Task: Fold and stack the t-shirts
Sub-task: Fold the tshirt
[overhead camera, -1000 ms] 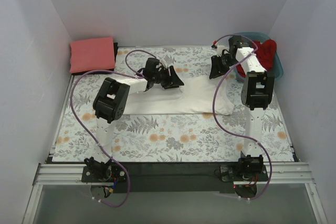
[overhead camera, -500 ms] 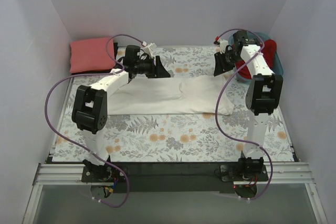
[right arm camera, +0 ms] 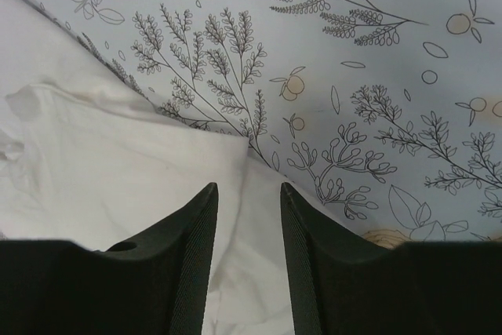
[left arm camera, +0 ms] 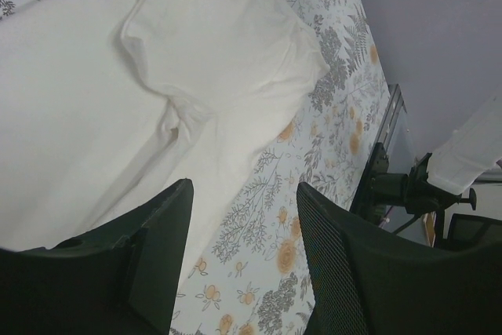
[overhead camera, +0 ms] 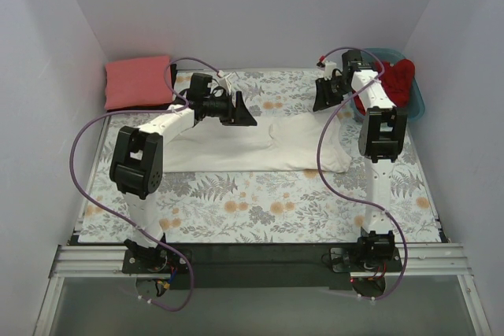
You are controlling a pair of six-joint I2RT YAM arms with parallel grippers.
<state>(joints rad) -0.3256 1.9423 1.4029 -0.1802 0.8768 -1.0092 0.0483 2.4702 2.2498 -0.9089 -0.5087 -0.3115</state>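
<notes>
White t-shirt (overhead camera: 260, 147) lies spread across the middle of the floral table cloth (overhead camera: 260, 202), long side running left to right, with loose wrinkles and one sleeve folded over near its right end. The left gripper (overhead camera: 244, 114) hangs over the shirt's far edge, left of centre. Its wrist view shows the fingers (left arm camera: 149, 249) spread wide with nothing between them, only white cloth and flowered print below. The right gripper (overhead camera: 321, 105) sits above the shirt's far right corner. Its fingers (right arm camera: 184, 256) stand a little apart, and the gap shows the shirt's edge lying on the cloth beneath, ungripped. Whether either gripper touches the fabric cannot be told.

The coral-pink t-shirt (overhead camera: 139, 82) rests folded flat at the far left corner, just beside the table cloth. The red t-shirt (overhead camera: 396, 78) is bunched up in the teal tub (overhead camera: 420, 100) at the far right, behind the right arm.
</notes>
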